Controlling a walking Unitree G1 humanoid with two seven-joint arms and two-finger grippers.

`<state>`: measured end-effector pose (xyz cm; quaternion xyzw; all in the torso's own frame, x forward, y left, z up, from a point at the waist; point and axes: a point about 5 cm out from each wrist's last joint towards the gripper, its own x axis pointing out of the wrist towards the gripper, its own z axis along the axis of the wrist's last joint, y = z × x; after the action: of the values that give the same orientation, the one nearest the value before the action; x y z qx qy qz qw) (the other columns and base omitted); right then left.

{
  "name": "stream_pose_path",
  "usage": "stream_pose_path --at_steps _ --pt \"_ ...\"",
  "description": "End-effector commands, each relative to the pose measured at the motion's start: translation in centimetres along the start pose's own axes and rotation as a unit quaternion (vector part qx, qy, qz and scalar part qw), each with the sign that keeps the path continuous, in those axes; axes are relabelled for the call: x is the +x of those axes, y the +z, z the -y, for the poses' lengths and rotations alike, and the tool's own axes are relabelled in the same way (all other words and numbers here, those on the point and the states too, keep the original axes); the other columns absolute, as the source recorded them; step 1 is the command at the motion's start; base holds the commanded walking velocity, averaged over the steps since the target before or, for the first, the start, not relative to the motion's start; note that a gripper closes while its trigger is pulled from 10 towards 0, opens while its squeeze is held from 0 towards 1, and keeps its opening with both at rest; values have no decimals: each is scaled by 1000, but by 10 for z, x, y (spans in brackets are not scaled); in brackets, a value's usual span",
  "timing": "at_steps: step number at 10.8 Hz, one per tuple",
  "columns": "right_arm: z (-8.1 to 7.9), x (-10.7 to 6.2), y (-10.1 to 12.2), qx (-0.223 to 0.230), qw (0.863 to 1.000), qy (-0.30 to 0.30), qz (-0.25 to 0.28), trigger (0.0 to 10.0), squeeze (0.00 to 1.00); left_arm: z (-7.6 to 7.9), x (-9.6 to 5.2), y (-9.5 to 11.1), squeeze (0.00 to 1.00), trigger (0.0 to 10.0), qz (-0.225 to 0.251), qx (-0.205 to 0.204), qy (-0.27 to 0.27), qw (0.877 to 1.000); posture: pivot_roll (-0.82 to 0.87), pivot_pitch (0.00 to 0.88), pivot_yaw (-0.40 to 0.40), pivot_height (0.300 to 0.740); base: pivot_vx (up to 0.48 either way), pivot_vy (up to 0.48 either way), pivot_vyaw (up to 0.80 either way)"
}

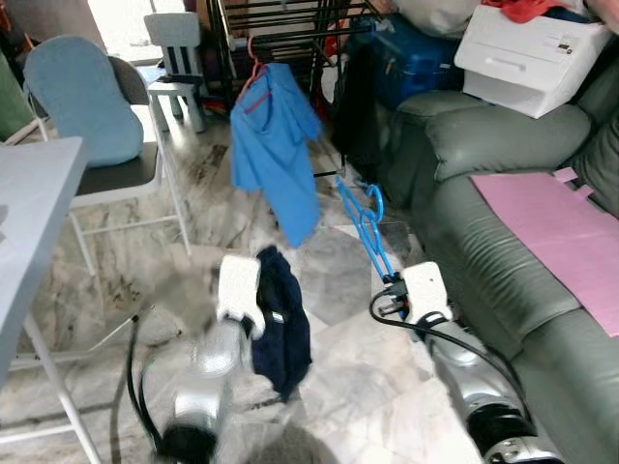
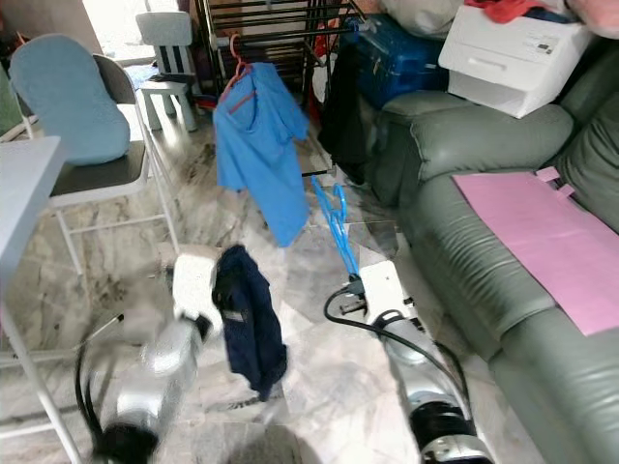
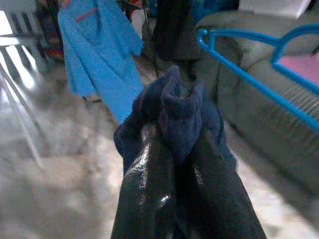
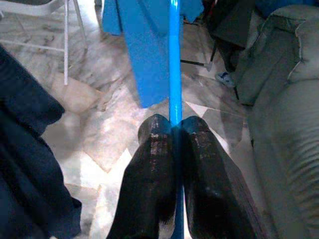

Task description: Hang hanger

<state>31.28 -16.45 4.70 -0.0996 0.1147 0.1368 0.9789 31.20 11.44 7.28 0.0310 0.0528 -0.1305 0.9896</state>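
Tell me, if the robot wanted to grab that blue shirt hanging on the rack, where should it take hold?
Probably at the pink hanger above the blue shirt's collar, coming from the front, the robot's own side. The shirt hangs limp from the black rack, so cloth would slip, while the hanger's neck is stiff and exposed. Both tools are busy: the left pinches a dark navy garment, the right a blue hanger.

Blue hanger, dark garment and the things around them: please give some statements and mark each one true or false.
1. The right gripper is shut on the blue hanger. True.
2. The left gripper holds a pink cloth. False: its fingers pinch a navy garment.
3. A light blue shirt hangs on the black rack. True.
4. The pink sheet lies on the floor. False: it lies on the green sofa.
5. The navy garment is already on the blue hanger. False: they are apart.
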Motion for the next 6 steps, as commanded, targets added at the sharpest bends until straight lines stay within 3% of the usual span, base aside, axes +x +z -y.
stream_pose_path --at_steps 1,2,3,4,5,6 --pt "5 -1 6 -10 1000 13 7 10000 0 -3 10 21 0 10000 40 24 -23 999 -83 0 40 740 0 0 0" --pt "12 -2 9 -19 1000 20 4 10000 0 -7 20 36 0 10000 56 73 -48 995 -91 0 51 740 0 0 0" --pt "21 -4 13 -41 999 30 1 10000 0 -10 31 54 0 10000 75 176 -84 978 -99 0 60 740 0 0 0" --pt "25 -4 15 -48 998 31 0 10000 0 -11 35 62 0 10000 84 248 -104 959 -108 0 72 740 0 0 0" --pt "28 -5 18 -55 997 46 -4 10000 0 -13 41 75 0 10000 96 310 -147 934 -115 0 82 740 0 0 0" --pt "26 -8 15 -71 995 71 -12 10000 0 -20 44 76 0 10000 84 408 -153 896 -116 0 91 740 0 0 0"
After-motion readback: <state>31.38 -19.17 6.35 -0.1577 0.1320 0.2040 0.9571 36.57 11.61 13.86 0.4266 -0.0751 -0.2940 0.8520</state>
